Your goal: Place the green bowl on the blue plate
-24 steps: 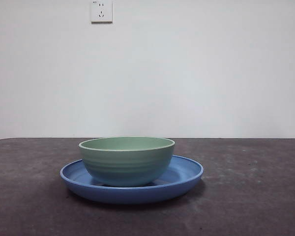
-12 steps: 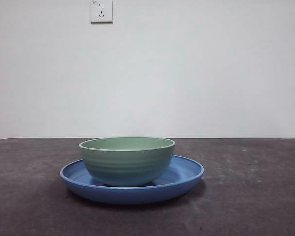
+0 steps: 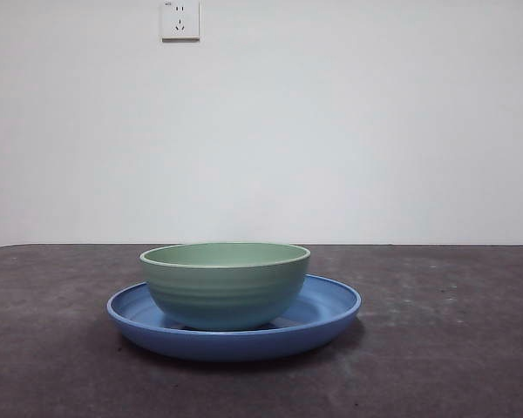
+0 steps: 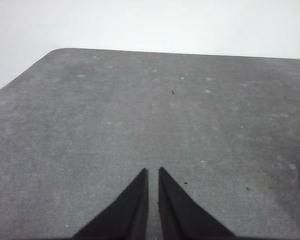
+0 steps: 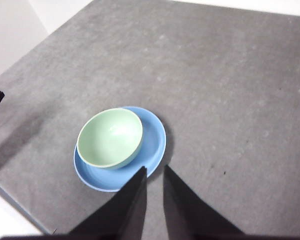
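Dark grey matte tabletop [image 3: 453, 348] runs back to a plain white wall carrying a white socket plate [image 3: 179, 19]. On that surface the pale sage-green, glossy round bowl [image 3: 225, 286] with faint ridges on its outer wall sits upright inside the wide, shallow, glossy medium-blue round plate [image 3: 327, 313]. In the right wrist view the green bowl [image 5: 110, 137] is not centred: it sits toward one side of the blue plate [image 5: 154, 140], so a broad crescent of blue shows on the opposite side while the bowl's wall nearly overhangs the rim on the other. Its base looks fully on the plate's flat floor, so the placement reads as done and stable.

The right gripper [image 5: 154, 171] hangs high above and well apart from the dishes, which lie ahead of and below its tips; its jaws are nearly pressed together with only a thin slit between, holding nothing. That raised, empty stance suits an arm clear of the finished stack. The left gripper [image 4: 153, 172] also has its jaws almost together and empty, with only bare table ahead of it and no dish near; it appears to be waiting aside. A dark tip at the edge of the right wrist view may be that other arm, though I cannot be sure.
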Controlling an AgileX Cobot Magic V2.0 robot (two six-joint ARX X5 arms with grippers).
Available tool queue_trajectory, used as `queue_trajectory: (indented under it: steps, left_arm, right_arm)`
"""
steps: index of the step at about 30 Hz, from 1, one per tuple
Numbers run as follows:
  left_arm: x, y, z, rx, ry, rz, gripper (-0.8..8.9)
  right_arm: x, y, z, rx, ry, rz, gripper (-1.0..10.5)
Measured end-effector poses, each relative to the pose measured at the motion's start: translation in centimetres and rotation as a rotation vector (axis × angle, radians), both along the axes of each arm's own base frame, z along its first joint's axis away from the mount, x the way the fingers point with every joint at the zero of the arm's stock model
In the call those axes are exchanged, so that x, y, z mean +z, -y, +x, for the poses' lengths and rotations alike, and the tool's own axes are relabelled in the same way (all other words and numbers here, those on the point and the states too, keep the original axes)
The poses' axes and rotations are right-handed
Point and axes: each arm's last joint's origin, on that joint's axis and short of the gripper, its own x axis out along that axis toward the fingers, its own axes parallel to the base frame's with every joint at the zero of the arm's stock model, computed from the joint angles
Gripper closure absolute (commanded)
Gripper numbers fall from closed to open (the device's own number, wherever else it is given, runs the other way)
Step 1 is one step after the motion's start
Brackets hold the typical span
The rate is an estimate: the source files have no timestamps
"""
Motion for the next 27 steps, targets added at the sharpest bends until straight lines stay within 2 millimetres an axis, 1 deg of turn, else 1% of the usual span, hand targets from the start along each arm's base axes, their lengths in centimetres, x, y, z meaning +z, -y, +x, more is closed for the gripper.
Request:
queue_trajectory:
  steps: [3,5,8,10,13,14,16,20,23,27]
  left_arm:
    - [0.0,0.0,0.0,0.0,0.0,0.0,7.81]
    - [0.0,0.0,0.0,0.0,0.0,0.0,7.81]
    - [0.0,0.0,0.0,0.0,0.0,0.0,7.81]
    - [0.0,0.0,0.0,0.0,0.0,0.0,7.81]
    - [0.0,0.0,0.0,0.0,0.0,0.0,7.81]
    - [0.0,0.0,0.0,0.0,0.0,0.0,7.81]
    - [0.0,0.0,0.0,0.0,0.0,0.0,7.81]
    - [0.0,0.0,0.0,0.0,0.0,0.0,7.81]
    - [0.0,0.0,0.0,0.0,0.0,0.0,7.81]
    - [0.0,0.0,0.0,0.0,0.0,0.0,7.81]
  right_arm:
    - [-0.9,0.2,-0.8,-0.011,0.054,0.002,9.0]
    - [-1.9,0.5,-1.2,-0.021,0.16,-0.005,9.0]
    - [-4.2,0.7,-1.4,-0.055,0.367,-0.008,9.0]
    - [-6.9,0.9,-0.7,-0.119,0.482,-0.022,9.0]
    - [-12.0,1.4,0.6,-0.248,0.563,-0.053,9.0]
    - [-13.7,1.5,0.9,-0.274,0.573,-0.059,9.0]
    - [-16.4,1.7,1.3,-0.317,0.575,-0.071,9.0]
    - [-20.2,2.0,1.8,-0.401,0.523,-0.107,9.0]
    - [-21.8,2.1,2.1,-0.428,0.491,-0.123,9.0]
    - [-22.2,2.1,2.2,-0.438,0.487,-0.127,9.0]
